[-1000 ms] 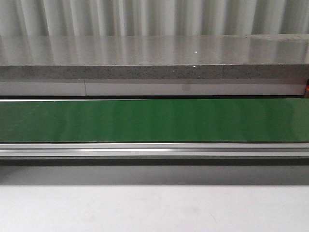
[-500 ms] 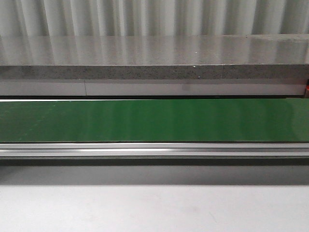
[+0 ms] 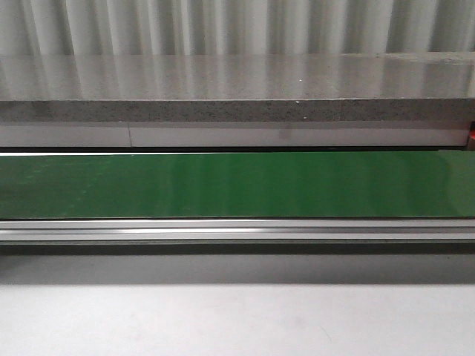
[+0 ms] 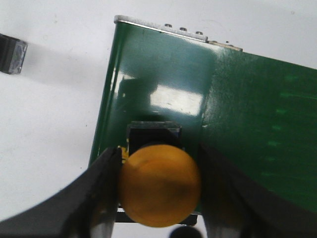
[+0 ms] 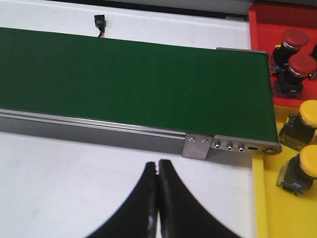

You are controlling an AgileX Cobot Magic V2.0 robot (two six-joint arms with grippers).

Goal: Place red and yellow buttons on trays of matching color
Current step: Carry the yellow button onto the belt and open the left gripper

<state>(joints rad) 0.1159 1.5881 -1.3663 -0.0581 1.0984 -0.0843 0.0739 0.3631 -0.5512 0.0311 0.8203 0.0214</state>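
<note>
The left gripper (image 4: 159, 191) straddles a yellow push button (image 4: 159, 184) at one end of the green conveyor belt (image 4: 198, 109); the fingers (image 4: 106, 171) sit at the smooth domed cap, but closure on it cannot be confirmed. The button's square black base rests on the glossy belt. The right gripper (image 5: 158, 198) hangs clenched and empty near the belt's other end, beside the trays. On the red tray (image 5: 277, 29) stand two red buttons (image 5: 295, 40); on the yellow tray (image 5: 277, 203), two yellow buttons (image 5: 309, 115). Sorting appears partly complete
</note>
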